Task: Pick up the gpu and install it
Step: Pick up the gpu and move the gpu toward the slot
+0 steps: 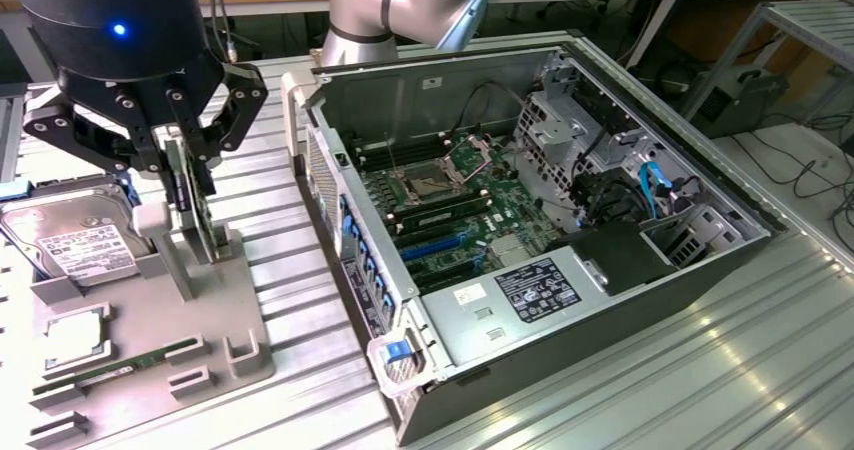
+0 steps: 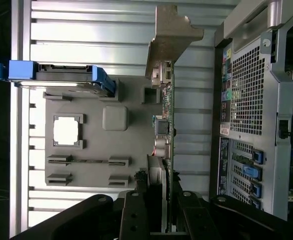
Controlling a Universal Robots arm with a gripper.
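The gpu [image 1: 208, 232] stands on edge over the grey fixture tray [image 1: 240, 310] at the exterior view's left. It is a thin dark card. In the wrist view the gpu [image 2: 169, 120] appears edge-on, its pale metal bracket [image 2: 172, 35] at the end far from the fingers. My gripper [image 1: 191, 205] reaches down from above and is shut on the card's upper edge, one finger on each face. The wrist view has the gripper [image 2: 162, 185] clamping the card's near end. I cannot tell whether the card's lower edge still sits in its holder slot.
On the tray lie a hard drive [image 1: 74, 235], a processor [image 1: 74, 335] and a green memory stick [image 1: 127, 365]. The open computer case [image 1: 534, 220] lies at the exterior view's right, blue slots [image 1: 434, 242] on its motherboard. Its rear panel [image 2: 246, 100] is beside the card.
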